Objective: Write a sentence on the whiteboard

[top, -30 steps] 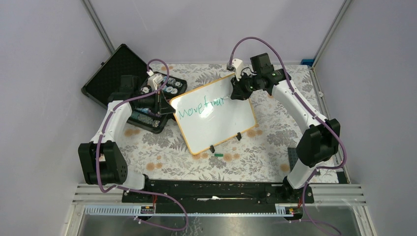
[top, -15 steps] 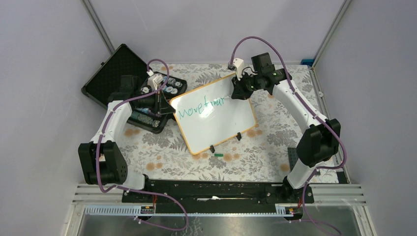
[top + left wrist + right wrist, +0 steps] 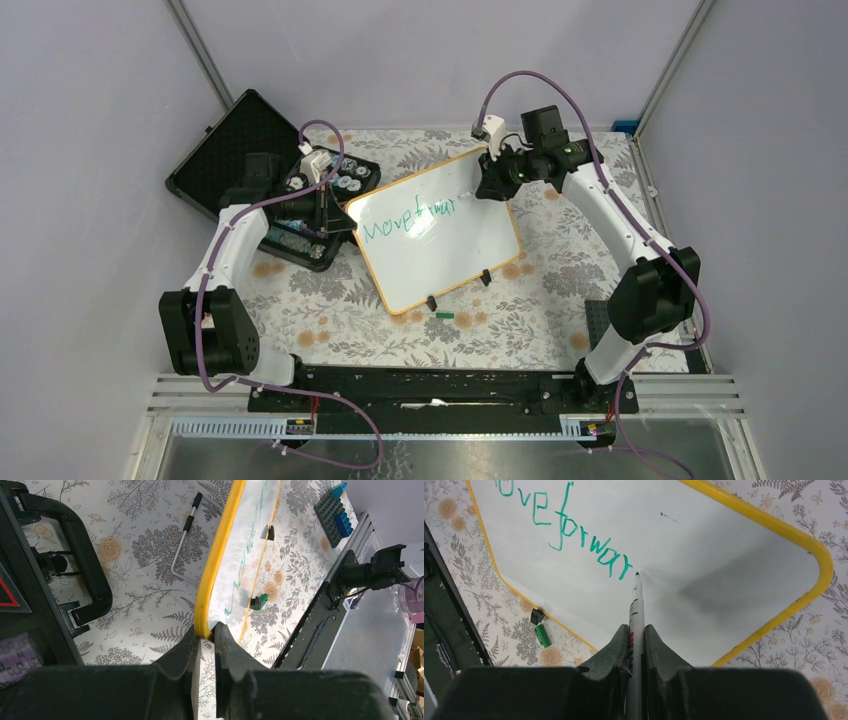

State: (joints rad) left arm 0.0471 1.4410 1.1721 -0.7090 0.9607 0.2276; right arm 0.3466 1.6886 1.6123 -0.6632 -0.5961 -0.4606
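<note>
**Green writing reads "Move forwar", marker at its end**

I see the whiteboard [image 3: 440,262] in the middle of the flowered table [image 3: 560,250], turned askew, with its two black clip feet [image 3: 432,302] on the near edge. The sentence [image 3: 574,535] runs in green across the board's far half and reads "Move forwar". The rest of the white surface is bare apart from a small dark speck.

My right gripper [image 3: 634,630] is over the board's far right corner. Its jaws are pressed together on a marker [image 3: 636,605], which points away from the wrist. The marker's tip sits just right of the last letter, and I cannot tell whether it touches the surface.

My left gripper [image 3: 206,632] is at the board's left corner, with its jaws clamped on the yellow rim.

A small green cap [image 3: 444,314] lies on the table just beside the near edge of the board. An open black case [image 3: 235,135] sits to the far left, behind the left arm.
</note>
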